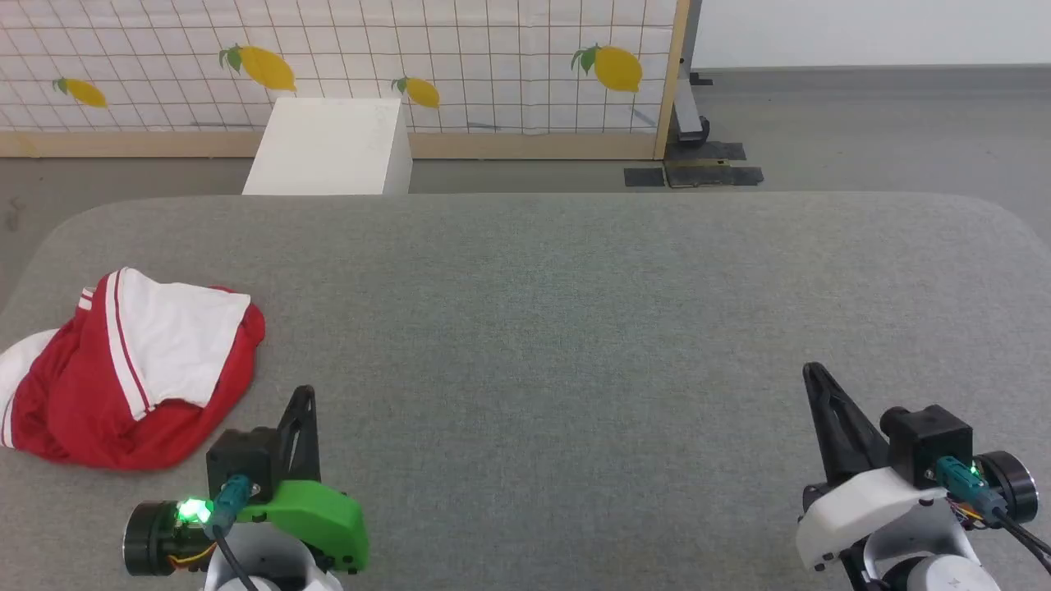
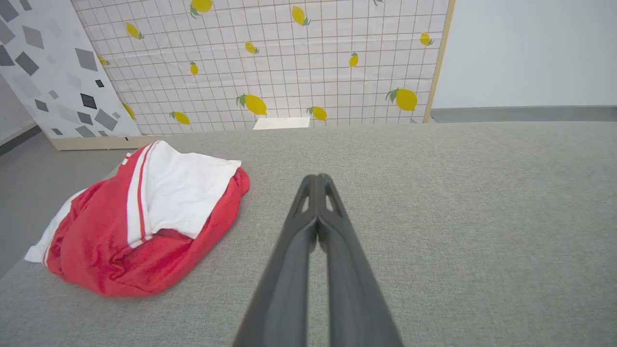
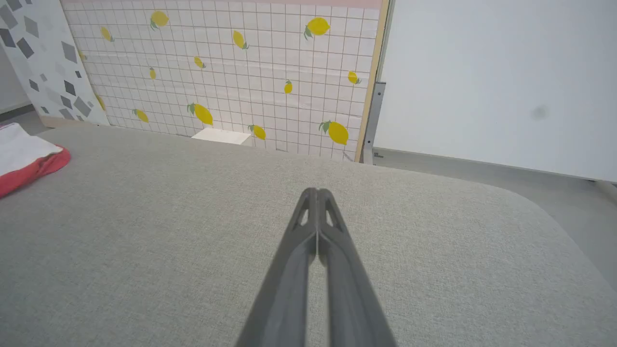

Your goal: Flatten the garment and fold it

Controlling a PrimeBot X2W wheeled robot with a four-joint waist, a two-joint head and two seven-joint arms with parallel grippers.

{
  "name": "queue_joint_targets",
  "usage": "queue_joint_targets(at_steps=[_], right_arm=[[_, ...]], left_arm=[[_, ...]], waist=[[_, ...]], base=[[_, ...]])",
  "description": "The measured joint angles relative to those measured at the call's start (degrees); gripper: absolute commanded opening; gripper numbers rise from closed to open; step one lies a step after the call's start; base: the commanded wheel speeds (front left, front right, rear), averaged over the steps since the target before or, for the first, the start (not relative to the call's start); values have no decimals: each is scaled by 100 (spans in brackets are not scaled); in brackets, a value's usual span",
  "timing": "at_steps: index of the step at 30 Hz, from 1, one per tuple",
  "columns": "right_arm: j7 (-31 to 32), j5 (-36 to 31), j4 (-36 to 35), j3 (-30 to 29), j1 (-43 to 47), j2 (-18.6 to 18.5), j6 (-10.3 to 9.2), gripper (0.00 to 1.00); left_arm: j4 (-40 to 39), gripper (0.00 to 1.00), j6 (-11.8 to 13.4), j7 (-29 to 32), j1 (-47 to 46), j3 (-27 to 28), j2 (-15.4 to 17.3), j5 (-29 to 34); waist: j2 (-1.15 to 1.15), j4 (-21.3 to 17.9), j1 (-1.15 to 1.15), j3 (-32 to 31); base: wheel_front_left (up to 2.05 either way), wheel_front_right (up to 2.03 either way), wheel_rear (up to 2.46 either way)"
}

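The garment (image 1: pixel 131 369) lies crumpled in a heap at the left edge of the grey table (image 1: pixel 575 312), red cloth with a white sleeve and striped trim on top. In the left wrist view the garment (image 2: pixel 144 217) sits left of my fingers. My left gripper (image 1: pixel 305 392) hovers just right of the heap, shut and holding nothing; its fingertips (image 2: pixel 317 179) press together. My right gripper (image 1: pixel 813 369) stands shut and empty at the table's near right, far from the cloth. A corner of the garment (image 3: pixel 26 159) shows at the left edge of the right wrist view, beyond my right gripper (image 3: pixel 317 192).
A white box (image 1: pixel 328 148) stands on the floor behind the table, before a lemon-printed grid screen (image 1: pixel 460 66). Grey floor surrounds the table's rounded corners. The wide stretch of table between both grippers is bare fabric.
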Motion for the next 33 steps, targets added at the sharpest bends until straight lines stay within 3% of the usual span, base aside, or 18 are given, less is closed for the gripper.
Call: queue_joint_targets(at_steps=[25, 26, 33], right_arm=[[0, 0, 0, 0, 0, 0, 0, 0], [0, 1, 0, 1, 0, 0, 0, 100], [-1, 12, 5, -22, 2, -2, 0, 100]], left_arm=[[0, 0, 0, 0, 0, 0, 0, 0], [0, 100, 0, 0, 0, 1, 0, 0], [13, 100, 2, -3, 12, -23, 0, -36]], waist=[[0, 0, 0, 0], [0, 0, 0, 0], [0, -1, 0, 3]], base=[[0, 0, 0], [0, 0, 0], [0, 0, 0]])
